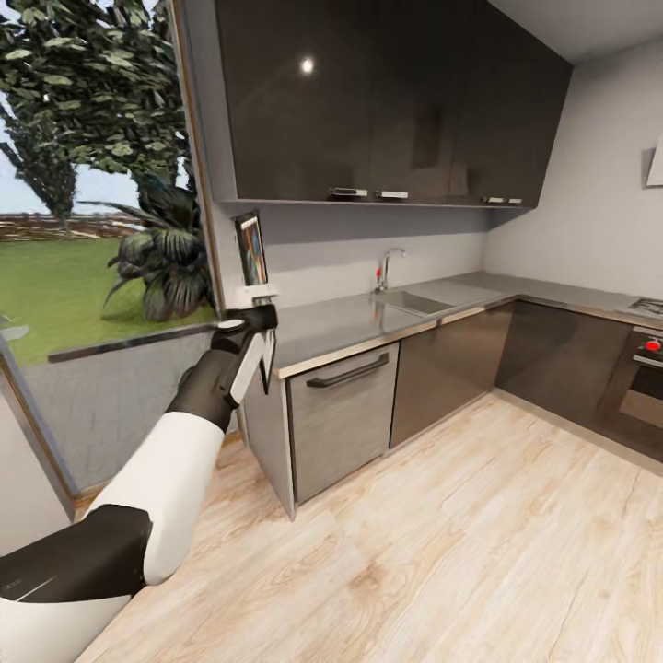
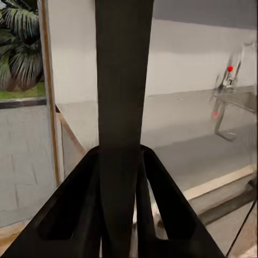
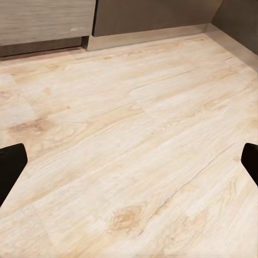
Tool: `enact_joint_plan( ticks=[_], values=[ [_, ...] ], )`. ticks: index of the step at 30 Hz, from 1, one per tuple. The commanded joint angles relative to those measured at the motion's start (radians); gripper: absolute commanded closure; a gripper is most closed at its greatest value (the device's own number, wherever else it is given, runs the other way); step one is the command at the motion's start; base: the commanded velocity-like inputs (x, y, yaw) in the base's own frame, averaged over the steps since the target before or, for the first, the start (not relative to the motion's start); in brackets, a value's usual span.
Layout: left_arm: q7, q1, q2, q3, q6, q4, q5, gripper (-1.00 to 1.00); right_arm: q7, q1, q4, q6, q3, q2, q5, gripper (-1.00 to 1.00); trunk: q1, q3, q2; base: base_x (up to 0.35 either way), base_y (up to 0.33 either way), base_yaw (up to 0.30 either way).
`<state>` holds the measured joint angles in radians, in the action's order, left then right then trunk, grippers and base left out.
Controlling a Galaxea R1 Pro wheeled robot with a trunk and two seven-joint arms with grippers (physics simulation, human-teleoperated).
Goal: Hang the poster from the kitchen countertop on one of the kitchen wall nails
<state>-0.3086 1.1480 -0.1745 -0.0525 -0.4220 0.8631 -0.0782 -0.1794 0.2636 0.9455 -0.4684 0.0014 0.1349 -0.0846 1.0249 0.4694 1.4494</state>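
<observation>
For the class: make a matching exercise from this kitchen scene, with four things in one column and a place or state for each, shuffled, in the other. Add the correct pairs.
Things:
1. poster
2. left pincer
3. tap
4. right pincer

Places or states:
A. behind the sink on the kitchen countertop
B. open, over the wood floor
C. held upright at the countertop's window end
D. shut on the poster's edge

Pairs: 1-C, 2-D, 3-A, 4-B

Chrome tap [image 1: 390, 265] over inset sink [image 1: 412, 301], dishwasher front [image 1: 343, 416], oven [image 1: 639, 384], garden palm [image 1: 166, 250] outside window
</observation>
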Motion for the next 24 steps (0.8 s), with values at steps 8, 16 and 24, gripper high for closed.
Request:
enact_joint_plan(
  ticks=[8, 16, 24],
  values=[
    [-0.01, 0.001, 0.0, -0.238, -0.005, 0.075, -0.245, 1.0, -0.006, 0.0, 0.001, 0.001, 0.0, 0.0, -0.009, -1.0, 0.0, 0.001, 0.001, -0.001, 0.0, 0.0],
    [-0.01, 0.001, 0.0, -0.361, -0.005, 0.144, -0.445, 1.0, -0.007, 0.0, 0.001, 0.001, 0.0, 0.0, -0.009, -1.0, 0.0, 0.001, 0.001, 0.0, 0.0, 0.0],
    [-0.007, 0.001, 0.0, -0.585, -0.004, 0.24, -0.711, 1.0, -0.006, 0.0, 0.002, 0.001, -0.001, 0.001, -0.008, -1.0, 0.0, 0.001, 0.001, 0.0, 0.0, 0.0]
  ],
)
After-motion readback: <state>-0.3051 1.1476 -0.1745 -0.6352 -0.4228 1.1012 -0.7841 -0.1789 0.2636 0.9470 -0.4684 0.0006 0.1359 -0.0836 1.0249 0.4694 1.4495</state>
